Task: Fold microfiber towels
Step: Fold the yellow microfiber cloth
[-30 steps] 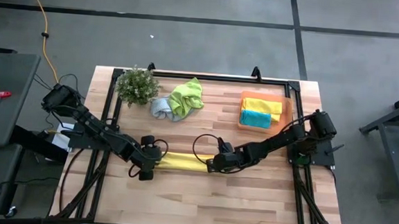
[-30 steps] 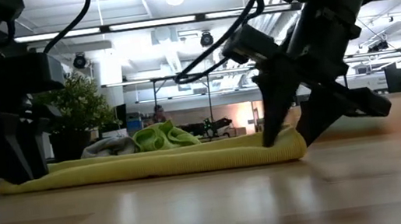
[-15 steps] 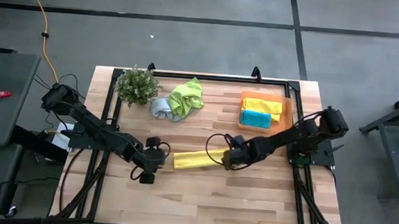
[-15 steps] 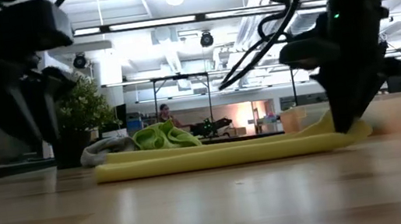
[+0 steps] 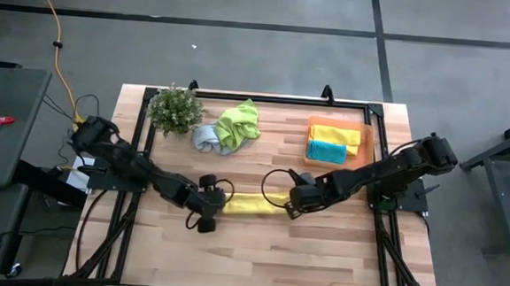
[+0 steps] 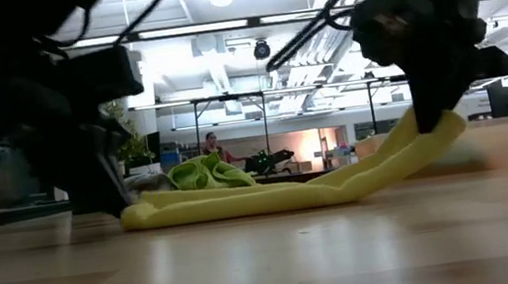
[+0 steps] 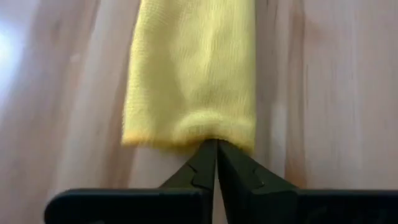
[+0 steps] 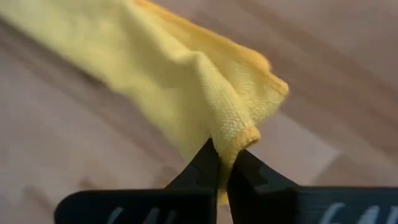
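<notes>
Pinching one end of the folded yellow towel (image 5: 253,204), the right gripper (image 5: 292,204) holds it raised off the table (image 5: 319,262) at centre frame; the left gripper (image 5: 210,206) is at the opposite end, which lies flat on the wood.

Two dark jointed arms with looping black cables and tapered black fingers (image 7: 205,168).
</notes>
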### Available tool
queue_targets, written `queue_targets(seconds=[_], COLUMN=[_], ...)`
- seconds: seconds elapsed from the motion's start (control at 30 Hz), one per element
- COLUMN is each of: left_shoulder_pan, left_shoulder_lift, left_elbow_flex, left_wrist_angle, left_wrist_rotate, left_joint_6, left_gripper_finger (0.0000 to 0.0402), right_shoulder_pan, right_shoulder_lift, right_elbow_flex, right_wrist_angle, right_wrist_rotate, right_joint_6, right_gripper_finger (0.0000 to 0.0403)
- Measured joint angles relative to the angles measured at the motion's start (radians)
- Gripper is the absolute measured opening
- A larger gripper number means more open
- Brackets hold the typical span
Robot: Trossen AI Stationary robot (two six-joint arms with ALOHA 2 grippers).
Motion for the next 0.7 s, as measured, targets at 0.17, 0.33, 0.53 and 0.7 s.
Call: queue_targets(seconds=[0.17, 0.33, 0.53, 0.7], left_shoulder_pan=[0.031, 0.033, 0.032, 0.032], left_shoulder_lift=[0.062, 0.073, 0.072, 0.073], left_elbow_flex=[0.006, 0.005, 0.004, 0.003], left_wrist_angle=[0.07, 0.071, 0.07, 0.072], left_wrist_rotate=[0.025, 0.028, 0.029, 0.029], left_joint_6=[-0.062, -0.072, -0.072, -0.065], left_gripper_finger=[0.0006, 0.0004, 0.0001, 0.0001], right_shoulder_pan=[0.003, 0.003, 0.0, -0.018], right_shoulder_lift=[0.002, 0.002, 0.002, 0.01], right_elbow_flex=[0.009, 0.047, 0.055, 0.056], right_wrist_angle=[0.114, 0.186, 0.32, 0.395], right_wrist_rotate=[-0.008, 0.003, 0.011, 0.048], right_joint_6=[0.006, 0.001, 0.004, 0.006], right_gripper_finger=[0.0, 0.0, 0.0, 0.0])
